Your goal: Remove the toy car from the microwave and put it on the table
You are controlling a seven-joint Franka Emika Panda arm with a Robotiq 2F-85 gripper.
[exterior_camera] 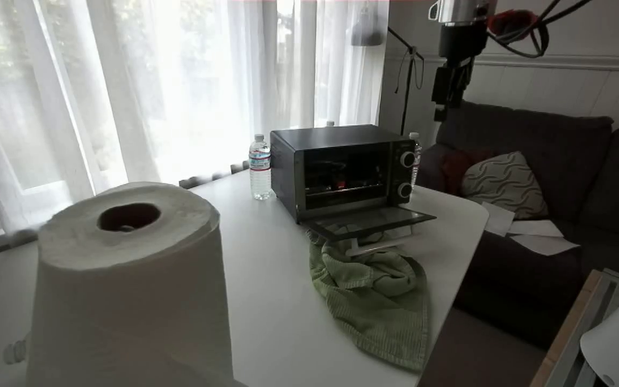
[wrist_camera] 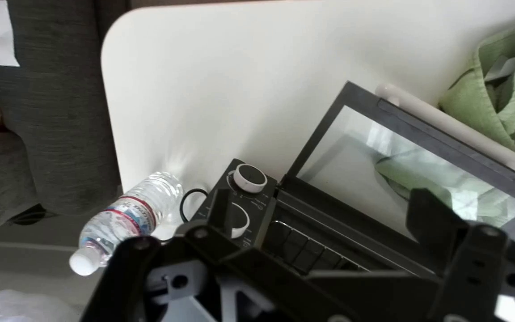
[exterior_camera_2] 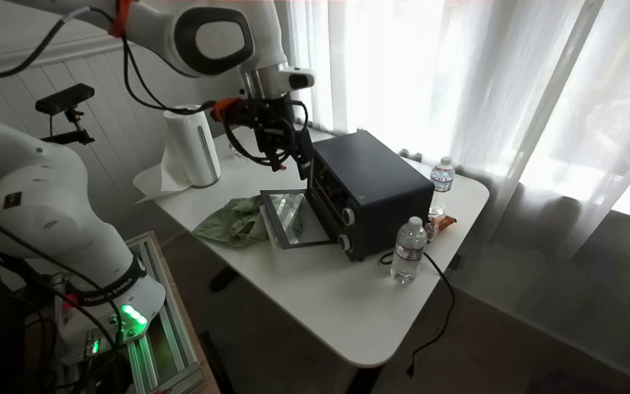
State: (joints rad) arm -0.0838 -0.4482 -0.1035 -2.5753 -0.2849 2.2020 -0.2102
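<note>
I have the claw (wrist_camera: 320,210) spread wide with nothing held, fingers pointing down, above and in front of the microwave (exterior_camera_2: 378,180). Its door (exterior_camera: 376,220) is folded down below the claw, so the reach inside is the step in hand. The toy car (exterior_camera: 340,185) looks to be below and ahead of the claw, inside the cavity; I see only a small red patch there in an exterior view, and it's too dark for me to swear to the shape. To reach well, I'd back off toward the base for room, drop to cavity height, and pitch the wrist until the fingers face in, over the door glass and under the roof. I'd shift away from the knobs (exterior_camera: 407,159), since in the wrist view one finger overlaps that panel. Then in slowly, narrowing only as the car needs. Leaning on the door is my main worry; it could tip the microwave. For set-down I'd favour the table (wrist_camera: 221,85) on the knob side of the claw, away from the towel (exterior_camera: 371,295).
</note>
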